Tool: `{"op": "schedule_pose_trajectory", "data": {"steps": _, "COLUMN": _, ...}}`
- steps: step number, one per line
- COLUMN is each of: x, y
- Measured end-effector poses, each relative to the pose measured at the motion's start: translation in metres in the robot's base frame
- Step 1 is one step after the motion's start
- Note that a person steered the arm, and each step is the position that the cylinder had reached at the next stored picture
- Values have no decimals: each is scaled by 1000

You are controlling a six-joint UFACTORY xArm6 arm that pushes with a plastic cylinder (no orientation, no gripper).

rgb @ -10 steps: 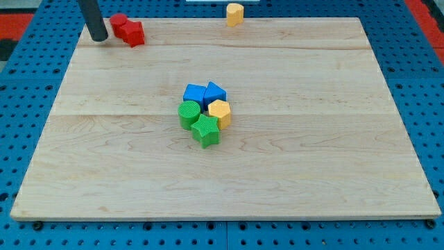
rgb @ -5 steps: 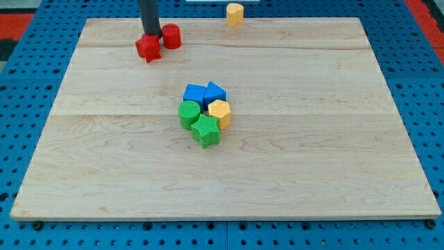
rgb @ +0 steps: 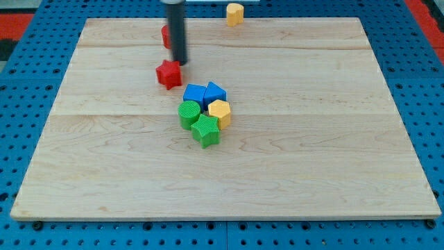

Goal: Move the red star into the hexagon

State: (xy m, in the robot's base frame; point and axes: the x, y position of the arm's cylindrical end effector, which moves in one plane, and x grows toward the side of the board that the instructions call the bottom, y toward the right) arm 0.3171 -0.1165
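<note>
- My tip point(rgb: 180, 62) sits in the upper middle-left of the frame, just above and slightly right of the red star point(rgb: 168, 73), at or very near its top edge; contact cannot be told for sure.
- The end effector is a plain dark rod with nothing to open or close; it holds nothing.
- The red star lies on the wooden board point(rgb: 312, 160), up and left of the central cluster and just apart from it.
- A second red block point(rgb: 166, 36) is mostly hidden behind the rod, near the board's top edge; its shape cannot be made out.
- The cluster sits at the board's centre: a blue block point(rgb: 194, 94) at top left touching a blue block point(rgb: 215, 91) at top right.
- Below them, a green round block point(rgb: 188, 114) at left and a yellow hexagon point(rgb: 219, 111) at right.
- A green star point(rgb: 205, 130) is at the bottom, touching both of them.
- Another yellow block point(rgb: 235, 13) stands alone at the frame's top, at the board's far edge, well apart from everything else.
- The star is near the hexagon, with the blue blocks between them.
</note>
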Motion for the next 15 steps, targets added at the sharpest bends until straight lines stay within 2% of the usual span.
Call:
{"op": "schedule_pose_trajectory", "data": {"steps": 1, "x": 7, "y": -72}}
{"op": "schedule_pose_trajectory", "data": {"steps": 2, "x": 64, "y": -24}}
{"op": "schedule_pose_trajectory", "data": {"steps": 3, "x": 58, "y": 37}}
{"op": "schedule_pose_trajectory", "data": {"steps": 4, "x": 56, "y": -31}}
{"op": "schedule_pose_trajectory", "data": {"steps": 5, "x": 27, "y": -40}}
{"op": "schedule_pose_trajectory", "data": {"steps": 6, "x": 22, "y": 0}}
{"op": "schedule_pose_trajectory", "data": {"steps": 7, "x": 27, "y": 69}}
{"op": "schedule_pose_trajectory", "data": {"steps": 8, "x": 13, "y": 104}}
{"op": "schedule_pose_trajectory", "data": {"steps": 9, "x": -43, "y": 93}}
{"op": "schedule_pose_trajectory", "data": {"steps": 13, "x": 46, "y": 213}}
{"op": "schedule_pose_trajectory", "data": {"steps": 14, "x": 86, "y": 213}}
{"op": "schedule_pose_trajectory", "data": {"steps": 15, "x": 61, "y": 250}}
